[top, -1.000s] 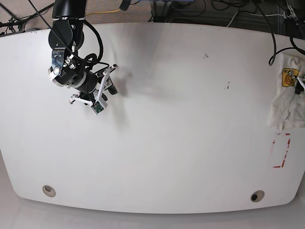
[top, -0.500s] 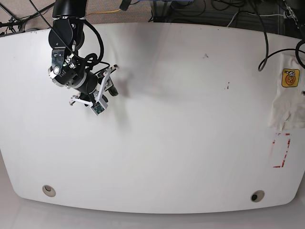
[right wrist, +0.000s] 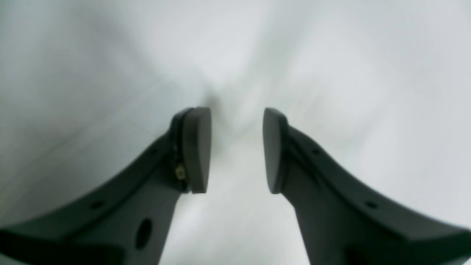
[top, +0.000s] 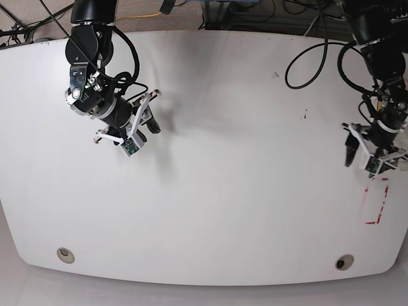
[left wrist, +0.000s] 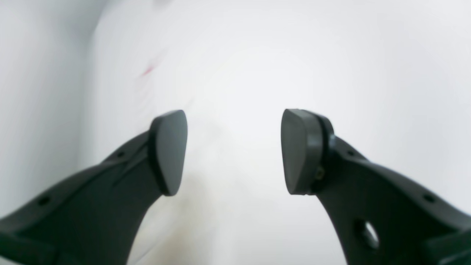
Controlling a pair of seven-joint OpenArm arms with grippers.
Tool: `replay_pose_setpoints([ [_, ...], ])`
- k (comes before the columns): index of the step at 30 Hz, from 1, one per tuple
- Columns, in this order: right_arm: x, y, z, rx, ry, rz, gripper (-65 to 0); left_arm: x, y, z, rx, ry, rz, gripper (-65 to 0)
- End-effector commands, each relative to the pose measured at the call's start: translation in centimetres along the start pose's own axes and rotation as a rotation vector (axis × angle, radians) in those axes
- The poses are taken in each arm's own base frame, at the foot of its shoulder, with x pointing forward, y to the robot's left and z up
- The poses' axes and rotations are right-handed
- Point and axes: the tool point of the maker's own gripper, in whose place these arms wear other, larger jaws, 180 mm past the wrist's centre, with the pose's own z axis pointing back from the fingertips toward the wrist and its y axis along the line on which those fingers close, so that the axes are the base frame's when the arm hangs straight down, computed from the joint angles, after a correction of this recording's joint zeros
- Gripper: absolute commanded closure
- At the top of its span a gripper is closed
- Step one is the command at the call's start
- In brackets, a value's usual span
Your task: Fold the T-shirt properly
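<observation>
- T-shirt: partly visible at the right edge of the base view, mostly hidden behind the left arm; blurred pale cloth-like surface beneath the left claw (left wrist: 234,151) may be it, cannot tell.
- Left claw: released, pads apart, right edge of the base frame, above the tabletop (top: 242,159).
- Right claw (right wrist: 237,151): released, holding nothing, upper left.
</observation>
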Motion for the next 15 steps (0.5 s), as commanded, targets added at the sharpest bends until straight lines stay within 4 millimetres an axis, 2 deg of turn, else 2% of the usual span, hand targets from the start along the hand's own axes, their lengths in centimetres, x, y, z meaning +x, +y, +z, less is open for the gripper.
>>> replay_pose_setpoints([
  [1, 1.7, -0.5, 0.5, -0.017, -0.087, 0.001, -22.5, 2.3, -0.6, -0.3, 0.048, -0.129, 0.054, -37.2],
  [4, 1.5, -0.9, 0.6, -0.067, -0.118, -0.018, -22.5, 2.8, -3.0, -1.0, 0.074, -0.223, 0.128, -37.2],
  [7, 1.3, -0.7, 0.7, -0.108, -0.167, -0.015, -22.5, 2.5, -4.7, -1.1, 0.117, -0.28, 0.167, -37.2],
  [10, 1.3, -0.8, 1.0, -0.153, -0.235, -0.009, -22.5, 2.1, -6.0, -0.7, 0.163, -0.317, 0.181, -37.4],
  [13, 0.3, -1.1, 1.4, -0.206, -0.282, -0.015, -22.5, 1.7, -7.7, 0.0, 0.184, -0.331, 0.201, -37.4],
  [15, -0.5, -1.3, 2.2, -0.247, -0.321, -0.041, -22.5, 1.0, -9.0, 1.3, 0.183, -0.318, 0.222, -37.4],
])
